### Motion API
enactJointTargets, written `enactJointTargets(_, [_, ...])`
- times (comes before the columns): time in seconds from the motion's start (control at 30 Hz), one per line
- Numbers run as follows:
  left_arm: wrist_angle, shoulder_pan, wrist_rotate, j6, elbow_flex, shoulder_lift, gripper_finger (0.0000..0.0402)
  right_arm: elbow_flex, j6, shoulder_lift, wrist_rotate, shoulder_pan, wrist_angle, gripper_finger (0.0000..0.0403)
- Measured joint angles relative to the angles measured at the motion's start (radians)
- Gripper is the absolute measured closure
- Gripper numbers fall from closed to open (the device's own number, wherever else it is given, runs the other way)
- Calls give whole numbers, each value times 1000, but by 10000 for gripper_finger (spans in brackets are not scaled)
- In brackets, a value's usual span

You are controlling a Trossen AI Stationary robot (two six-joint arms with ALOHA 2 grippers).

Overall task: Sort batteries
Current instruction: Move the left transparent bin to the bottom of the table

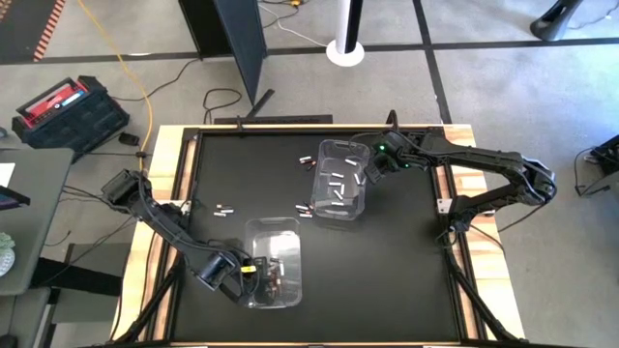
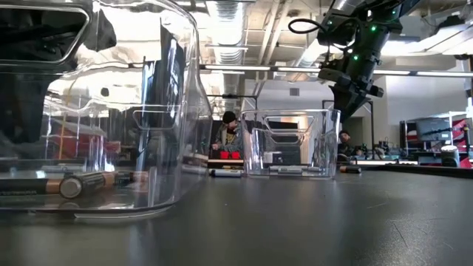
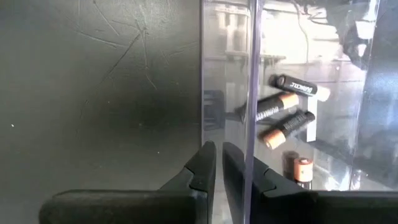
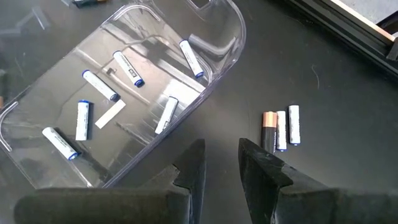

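Two clear bins stand on the black table. The near bin [image 1: 273, 263] holds dark batteries with copper ends [image 3: 278, 107], lying on its floor. The far bin [image 1: 340, 180] holds several white batteries [image 4: 93, 87]. My left gripper [image 3: 219, 163] points down at the near bin's left wall [image 3: 251, 93], its fingers a narrow gap apart with the wall between them. My right gripper [image 4: 221, 158] hangs open and empty above the table by the far bin's right side [image 1: 368, 175]. One dark and two white batteries [image 4: 281, 128] lie side by side on the table beyond it.
More loose batteries lie on the table at the left [image 1: 224, 208], by the far bin's near left corner [image 1: 305, 210] and by its far left corner [image 1: 305, 159]. The table has a wooden rim [image 1: 462, 193]. The middle and near right of the tabletop lie bare.
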Motion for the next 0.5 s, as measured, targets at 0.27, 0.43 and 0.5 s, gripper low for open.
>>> enactJointTargets(0.27, [-1,0,-2,2,1,-1,333,0,-3,0,0,0,0,288])
enactJointTargets(0.43, [-20,0,-2,13,1,-5,308,0,-3,0,0,0,0,288])
enactJointTargets(0.5, [-36,0,-3,13,1,-17,304,0,-2,0,0,0,0,288])
